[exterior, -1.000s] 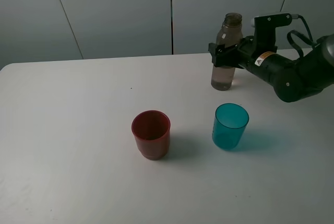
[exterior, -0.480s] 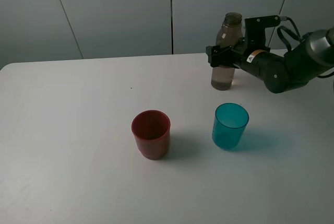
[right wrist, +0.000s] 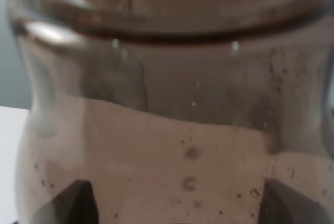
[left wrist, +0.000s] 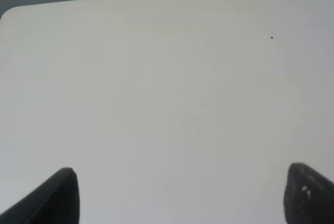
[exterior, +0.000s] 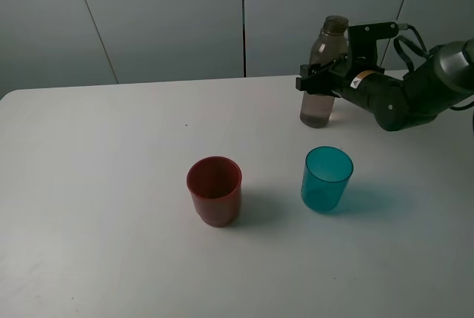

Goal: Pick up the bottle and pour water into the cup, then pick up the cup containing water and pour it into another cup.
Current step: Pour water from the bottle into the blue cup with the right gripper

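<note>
Zero pours done. Our right gripper (exterior: 320, 81) is clamped on the bottle (exterior: 317, 110) at mid-height, far right on the table (exterior: 96, 184). The bottle is upright with water in its lower part, and its base looks to be on the table. We judge the grasp made and the lift pending. The teal cup (exterior: 326, 179) stands nearer, the red cup (exterior: 214, 190) to its left; both are upright and look dry. Our left gripper (left wrist: 182, 197) is spread wide and holds nothing. Left to do: lift, then both pours.

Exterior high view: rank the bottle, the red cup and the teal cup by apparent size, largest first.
1. Largest: smoky bottle, tallest though farthest away.
2. Tied: red cup and teal cup look nearly alike. The red seems slightly wider but sits nearer the camera.
</note>
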Robot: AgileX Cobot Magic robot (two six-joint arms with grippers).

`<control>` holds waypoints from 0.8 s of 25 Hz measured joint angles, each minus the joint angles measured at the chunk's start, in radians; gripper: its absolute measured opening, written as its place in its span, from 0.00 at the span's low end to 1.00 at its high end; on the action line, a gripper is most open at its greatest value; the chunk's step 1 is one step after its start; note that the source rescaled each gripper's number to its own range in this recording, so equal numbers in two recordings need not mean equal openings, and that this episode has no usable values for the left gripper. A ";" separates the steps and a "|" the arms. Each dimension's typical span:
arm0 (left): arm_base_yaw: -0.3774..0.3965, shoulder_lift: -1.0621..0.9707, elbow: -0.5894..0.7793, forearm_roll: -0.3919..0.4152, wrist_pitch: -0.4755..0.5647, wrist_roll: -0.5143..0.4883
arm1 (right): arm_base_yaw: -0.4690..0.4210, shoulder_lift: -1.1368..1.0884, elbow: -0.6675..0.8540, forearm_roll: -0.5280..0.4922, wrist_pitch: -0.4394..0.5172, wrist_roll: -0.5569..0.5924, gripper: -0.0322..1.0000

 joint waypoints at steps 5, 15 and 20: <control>0.000 0.000 0.000 0.000 0.000 0.000 | 0.000 0.000 0.000 0.000 0.000 0.000 0.03; 0.000 0.000 0.000 0.000 0.000 0.000 | 0.000 -0.159 0.006 0.023 0.192 -0.296 0.03; 0.000 0.000 0.000 0.000 0.000 0.000 | 0.000 -0.331 0.041 0.023 0.265 -0.494 0.03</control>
